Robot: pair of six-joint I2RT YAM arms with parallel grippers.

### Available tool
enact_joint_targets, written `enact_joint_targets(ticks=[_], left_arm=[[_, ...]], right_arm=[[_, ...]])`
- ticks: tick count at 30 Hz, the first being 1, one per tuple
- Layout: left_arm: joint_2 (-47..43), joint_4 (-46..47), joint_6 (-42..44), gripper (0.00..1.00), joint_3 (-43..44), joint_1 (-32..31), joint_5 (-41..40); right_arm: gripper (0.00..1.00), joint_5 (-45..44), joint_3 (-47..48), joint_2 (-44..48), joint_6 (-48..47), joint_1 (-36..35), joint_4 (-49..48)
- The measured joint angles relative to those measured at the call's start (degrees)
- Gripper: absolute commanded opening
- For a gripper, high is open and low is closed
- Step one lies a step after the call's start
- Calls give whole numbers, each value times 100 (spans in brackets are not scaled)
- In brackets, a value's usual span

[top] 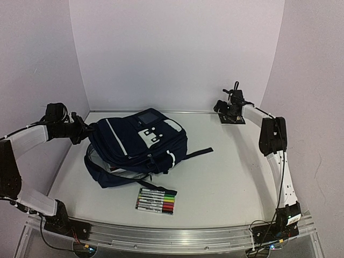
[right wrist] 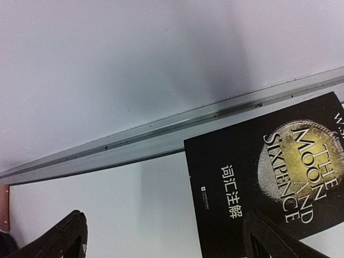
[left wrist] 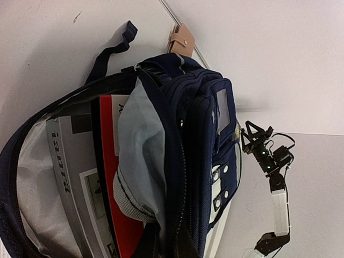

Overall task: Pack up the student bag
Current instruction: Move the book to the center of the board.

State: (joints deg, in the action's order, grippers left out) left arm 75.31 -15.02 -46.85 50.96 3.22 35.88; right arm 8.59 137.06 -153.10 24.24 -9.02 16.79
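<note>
**Bag (top: 137, 145) gaping at the left, a book waiting under the right claw**

The left claw (top: 80, 130) sits right at the left rim of the bag's mouth. Its fingers show at the bottom of its own camera's view, pinching the edge of the cloth. Directly ahead of it the bag lies front-up on the bench (top: 226, 177), with its mouth turned toward that claw. It is navy cloth with thin white piping and pale grey lining, and a dark strap trails out on the side away from the claw. Inside, a grey book (left wrist: 80, 183) and a red book (left wrist: 115, 177) lie flat against the lining, seemingly with room beside them. A pack of markers (top: 156, 200) rests just beside the bag's near edge, well apart from either claw.

The right claw (top: 232, 107) hangs at the far right corner of the bench, well apart from the bag. Its fingers are spread wide and grip nothing. A black book (right wrist: 258, 177) lies flat beneath it, with one finger over the book's corner and the other over bare bench.

The step in hand looks like fetching this book. The next move calls for closing on an edge of a cover that lies flat. The book then has to be carried across and slid into the mouth alongside the two already packed. The markers are outside the bag.
</note>
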Motion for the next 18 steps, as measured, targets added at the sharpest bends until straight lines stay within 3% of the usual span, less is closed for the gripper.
enact_joint_targets(ticks=[10, 18], left_arm=[[2, 115, -78, 0, 17, -1, 168], [73, 162, 132, 0, 389, -287, 321]], right_arm=[[98, 325, -51, -356, 788, 36, -332], [95, 478, -1318, 297, 1450, 68, -910]])
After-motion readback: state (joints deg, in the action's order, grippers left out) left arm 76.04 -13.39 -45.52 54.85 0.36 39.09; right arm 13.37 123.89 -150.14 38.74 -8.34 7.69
